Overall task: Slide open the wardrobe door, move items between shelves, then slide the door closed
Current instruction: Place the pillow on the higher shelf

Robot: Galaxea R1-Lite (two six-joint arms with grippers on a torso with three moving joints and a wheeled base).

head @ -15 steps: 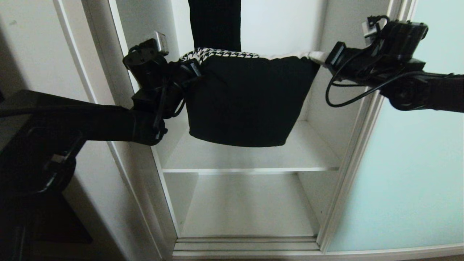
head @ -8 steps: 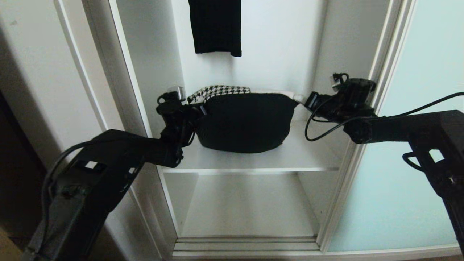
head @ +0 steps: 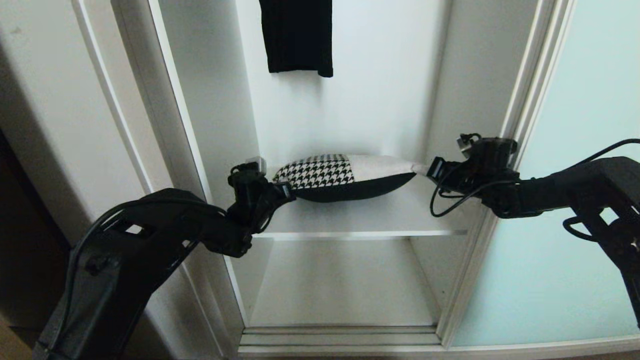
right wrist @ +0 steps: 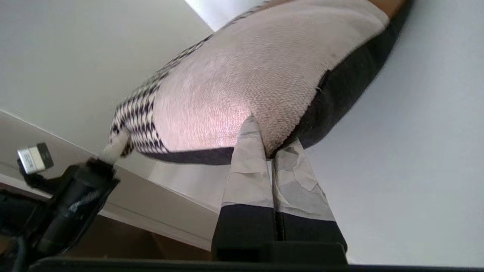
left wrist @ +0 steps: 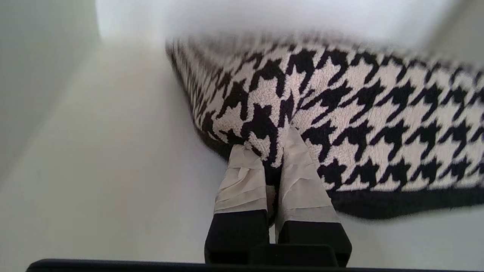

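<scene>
While both arms reach into the open wardrobe, the nearest things in the head view are the ridged floor track (head: pixel 340 337) and the bottom board (head: pixel 340 290), both bare. Above them sits the middle shelf (head: pixel 400 215), thin front edge toward the camera. The cushion (head: pixel 345 177) is held just above that shelf, houndstooth and light-grey face up, black back down, its long axis running left to right across the shelf, parallel to the front edge.

Left gripper (head: pixel 285 192) is at the cushion's left corner; the left wrist view shows its taped jaws pinched together on the houndstooth corner of the cushion (left wrist: pixel 340 124). Right gripper (head: pixel 432 170) is at the opposite, right corner; the right wrist view shows its jaws clamped on the grey corner of the cushion (right wrist: pixel 245 87). So each arm sits at one end of the long axis, neither nearer than the other, and the cushion spans the gap between them. The underside looks to be still clear of the board, though the gap beneath is partly in shadow.

Likely step: set down, then release. Judgement: both jaws need to part and draw straight back toward the front edge, away from the corners, without dragging the fabric.

Further back, a black garment (head: pixel 297 37) hangs against the rear wall. The sliding wardrobe door (head: pixel 575 225), pale aqua glass, stands slid to the right, still to be closed.
</scene>
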